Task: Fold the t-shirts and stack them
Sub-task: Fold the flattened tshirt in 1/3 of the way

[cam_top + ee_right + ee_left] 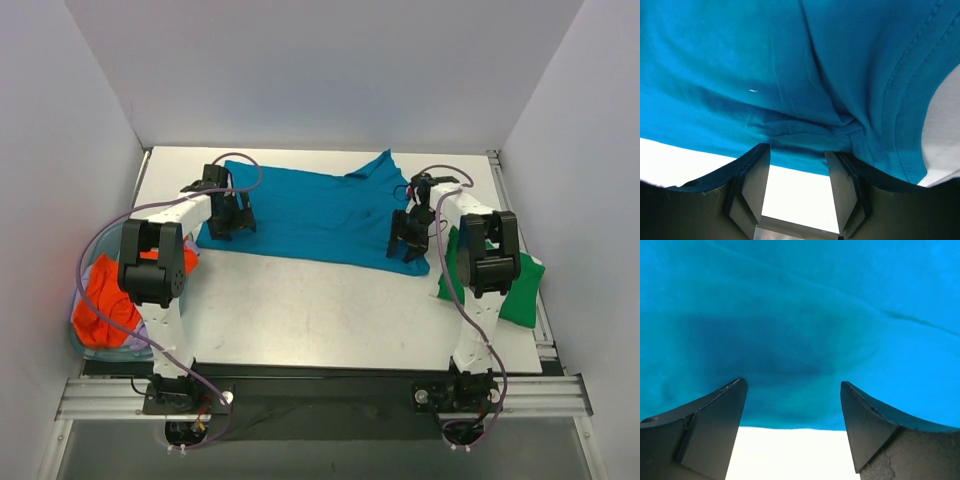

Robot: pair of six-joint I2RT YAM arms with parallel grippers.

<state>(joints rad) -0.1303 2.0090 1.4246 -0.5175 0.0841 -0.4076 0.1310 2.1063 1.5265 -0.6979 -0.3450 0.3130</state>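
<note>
1. Near left: orange t-shirt (100, 300) heaped in the light blue basket (78, 335), unfolded. Still to do.
2. Right side: green t-shirt (522, 290) lies compact by the right arm. Possibly folded, cannot confirm.
3. Left gripper (793, 384): jaws spread wide, released, over the near-left edge of the teal t-shirt (320, 210).
4. Right gripper (797, 150): jaws partly parted, bare table (300, 310) showing between them; the near-right hem bunches at the tips, nothing clamped.
5. Centre to far: teal t-shirt lying flat, mildly creased, one part peaking toward the far right. Folded in half lengthwise, no stack. Judged early in the task.
</note>
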